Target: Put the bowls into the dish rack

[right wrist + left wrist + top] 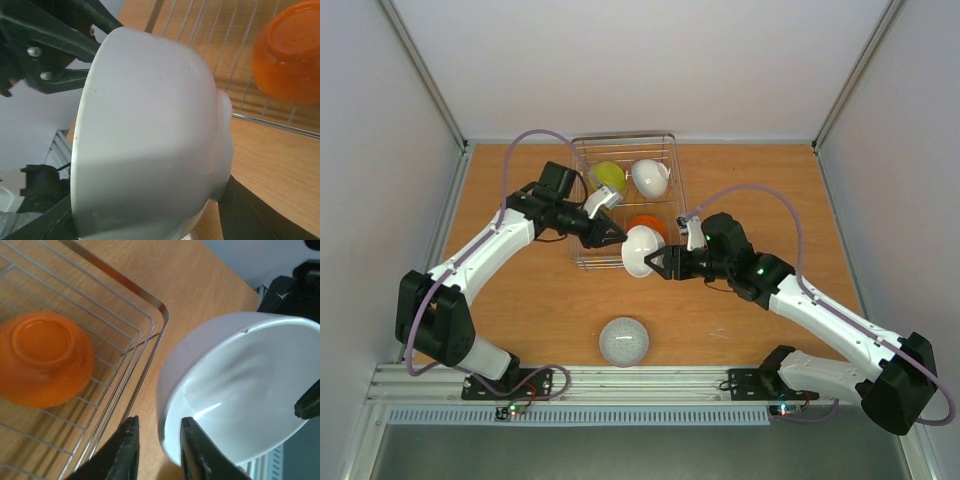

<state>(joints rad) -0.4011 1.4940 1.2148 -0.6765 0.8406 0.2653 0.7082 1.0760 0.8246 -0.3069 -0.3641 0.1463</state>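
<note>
Done, in rack [620, 138]: green bowl [608, 176], white bowl [650, 177], orange bowl [648, 224]. In air at rack's near corner: fourth bowl [640, 250], clamped by right end effector [658, 263]; left end effector [619, 238] slightly open round rim. Not yet: grey bowl [623, 341] on table [520, 300].

The left arm [485, 250] and right arm [830, 322] share white tubular links joined by black housings, each trailed by a lilac cable [532, 133]. The left gripper [618, 237] is black, studded with silver screws [34, 51]. A green light [757, 268] glows on the right arm.
</note>
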